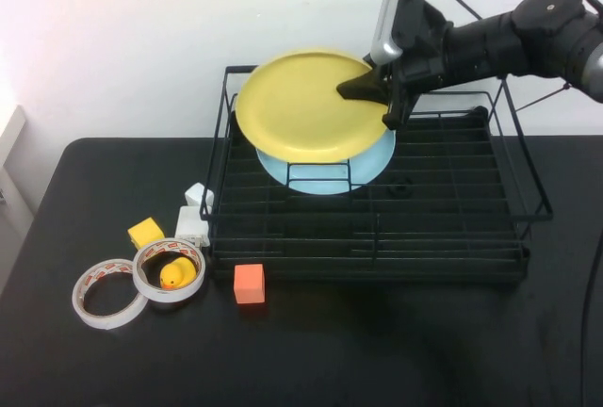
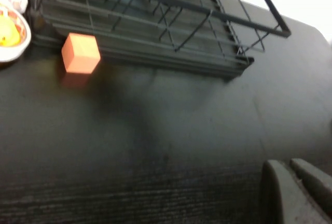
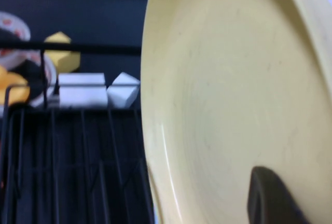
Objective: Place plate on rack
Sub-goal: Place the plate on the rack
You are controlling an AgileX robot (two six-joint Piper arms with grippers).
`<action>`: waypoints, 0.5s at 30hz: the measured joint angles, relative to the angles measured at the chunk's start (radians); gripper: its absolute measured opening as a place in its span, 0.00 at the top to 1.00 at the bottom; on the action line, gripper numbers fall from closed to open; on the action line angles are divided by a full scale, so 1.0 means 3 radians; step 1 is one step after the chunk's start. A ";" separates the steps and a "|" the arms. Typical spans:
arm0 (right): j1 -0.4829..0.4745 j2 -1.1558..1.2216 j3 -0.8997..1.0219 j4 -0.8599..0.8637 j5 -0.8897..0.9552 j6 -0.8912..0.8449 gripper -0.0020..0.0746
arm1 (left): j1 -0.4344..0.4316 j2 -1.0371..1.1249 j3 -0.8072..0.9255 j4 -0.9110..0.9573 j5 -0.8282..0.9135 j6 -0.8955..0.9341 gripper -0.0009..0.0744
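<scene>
The yellow plate (image 1: 301,105) is held tilted above the back left part of the black wire rack (image 1: 377,261). It overlaps a light blue plate (image 1: 320,176) that stands in the rack. My right gripper (image 1: 379,96) is shut on the yellow plate's right rim. In the right wrist view the plate (image 3: 233,94) fills the right half of the picture, with one dark finger (image 3: 270,198) on its face. My left gripper (image 2: 288,169) is shut and empty, well above the black table in front of the rack (image 2: 155,53). It is out of the high view.
An orange cube (image 1: 249,284) lies just in front of the rack. Left of the rack are two tape rolls (image 1: 108,292), one holding a yellow duck (image 1: 172,275), a yellow block (image 1: 145,232) and white blocks (image 1: 193,223). A small black object (image 1: 402,186) lies in the rack.
</scene>
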 joint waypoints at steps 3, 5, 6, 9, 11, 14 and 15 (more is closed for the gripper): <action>0.0000 0.0008 0.0000 -0.0102 0.0022 0.0003 0.80 | 0.0000 0.0000 0.0000 0.0000 0.0064 0.0000 0.99; 0.0000 0.0008 0.0000 -0.0131 0.0022 0.0020 0.80 | 0.0000 0.0000 0.0000 0.0000 0.0101 0.0000 0.99; 0.0000 0.0008 0.0000 -0.0138 0.0022 0.0037 0.80 | 0.0000 0.0000 0.0000 0.0000 0.0108 0.0000 0.99; 0.0000 0.0009 0.0000 -0.0146 0.0015 0.0084 0.80 | 0.0000 0.0000 0.0000 0.0000 0.0122 0.0000 0.99; 0.0000 0.0022 0.0000 -0.0153 0.0010 0.0121 0.79 | 0.0000 0.0000 0.0000 0.0000 0.0129 0.0000 0.99; 0.0000 0.0035 0.0000 -0.0165 -0.0064 0.0205 0.69 | 0.0000 0.0000 0.0000 0.0000 0.0167 0.0000 0.99; 0.0000 0.0035 0.0000 -0.0165 -0.0094 0.0252 0.63 | 0.0000 0.0000 0.0000 0.0000 0.0190 0.0000 0.99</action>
